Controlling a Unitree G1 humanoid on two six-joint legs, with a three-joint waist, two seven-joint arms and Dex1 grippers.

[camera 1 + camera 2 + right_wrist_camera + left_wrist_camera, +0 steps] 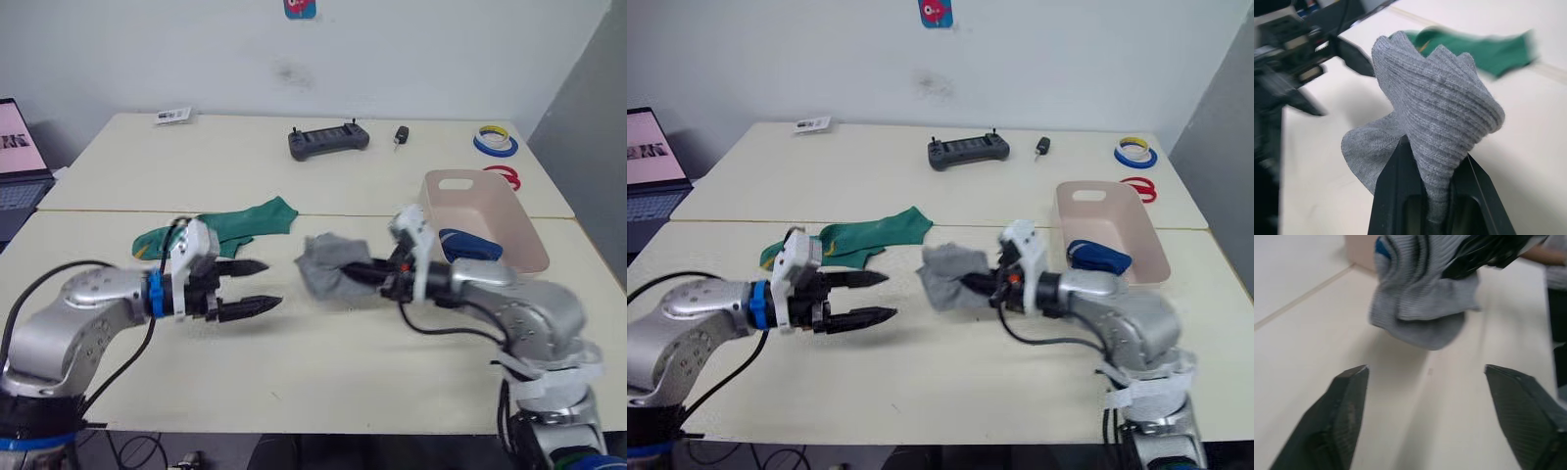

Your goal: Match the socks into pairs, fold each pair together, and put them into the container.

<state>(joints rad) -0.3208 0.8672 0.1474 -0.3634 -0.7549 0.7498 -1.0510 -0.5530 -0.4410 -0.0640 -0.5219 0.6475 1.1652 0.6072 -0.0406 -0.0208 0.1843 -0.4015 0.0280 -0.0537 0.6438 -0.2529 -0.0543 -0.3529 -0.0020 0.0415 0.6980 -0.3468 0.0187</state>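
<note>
At centre left, your left gripper (257, 287) hangs with its fingers spread wide and empty. Mid-frame, the grey socks (326, 266) are bunched in the clamped right gripper (364, 273). The container (487, 211) lies right of it, nearer that arm.

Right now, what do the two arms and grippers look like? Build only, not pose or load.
Both arms are rounded silver-grey metal shells with black cables looping outside. The left gripper has two black pointed fingers, a white block on top and a blue wrist ring. The right gripper has black fingers, a white bracket and a small red-orange spot at the wrist. In the left wrist view the fingers' inner faces look finely textured.
</note>
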